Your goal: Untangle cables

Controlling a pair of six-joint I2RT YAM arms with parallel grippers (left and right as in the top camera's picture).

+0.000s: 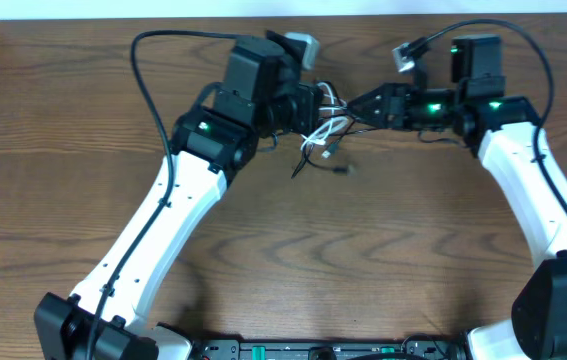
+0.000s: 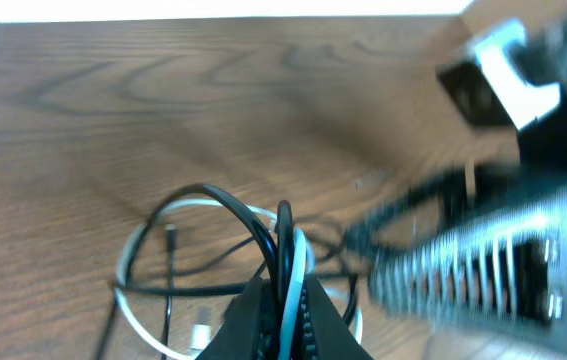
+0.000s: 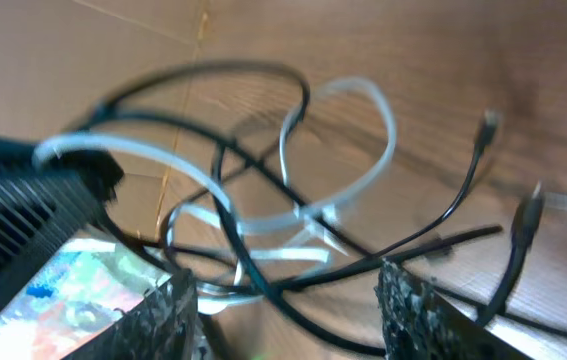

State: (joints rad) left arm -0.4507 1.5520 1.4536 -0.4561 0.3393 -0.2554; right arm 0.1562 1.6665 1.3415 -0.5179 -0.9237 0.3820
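Two grippers flank one tangle of thin white and black cables (image 1: 325,128).
Left gripper (image 2: 285,305) pinches its strands; right gripper (image 3: 288,300), fingers spread, straddles strands running crosswise.

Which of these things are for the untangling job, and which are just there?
For the job: white cable, black cables, left tool pinching them, right tool open.
Just there: wooden table, thick arm wires.
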